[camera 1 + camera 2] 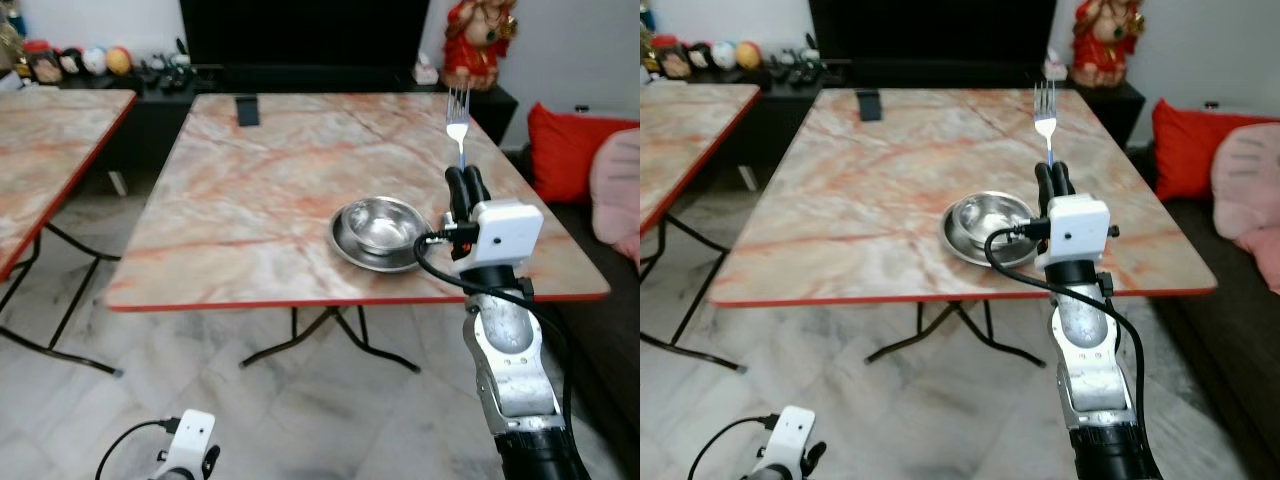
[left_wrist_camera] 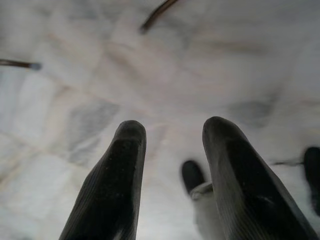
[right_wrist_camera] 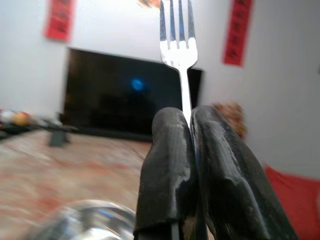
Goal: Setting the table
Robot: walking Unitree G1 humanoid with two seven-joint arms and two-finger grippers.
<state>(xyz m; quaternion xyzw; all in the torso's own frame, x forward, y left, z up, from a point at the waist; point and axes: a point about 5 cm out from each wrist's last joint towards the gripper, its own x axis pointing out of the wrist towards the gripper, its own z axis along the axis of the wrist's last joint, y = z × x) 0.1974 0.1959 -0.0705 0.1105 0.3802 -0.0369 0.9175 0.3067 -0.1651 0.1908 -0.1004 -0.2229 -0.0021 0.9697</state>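
I see my right gripper [image 1: 466, 175] pinching a fork [image 1: 458, 118] tight, prongs pointing up. It is lifted above the marble table [image 1: 260, 210], just beside the shiny bowl [image 1: 382, 222]. The bowl sits on a plate [image 1: 352, 250] near the table's front edge. My left gripper [image 2: 172, 132] hangs low over the pale floor [image 2: 150, 75], its two fingers spread apart and holding nothing.

Before me stands a folding table [image 1: 250, 200] with a pink marble-patterned top, red edging and crossed black legs on a pale marble floor [image 1: 300, 420]. On it rests a steel plate [image 1: 350, 250] carrying a steel bowl [image 1: 382, 222], toward my right. A small dark object [image 1: 247, 110] lies near the far edge.
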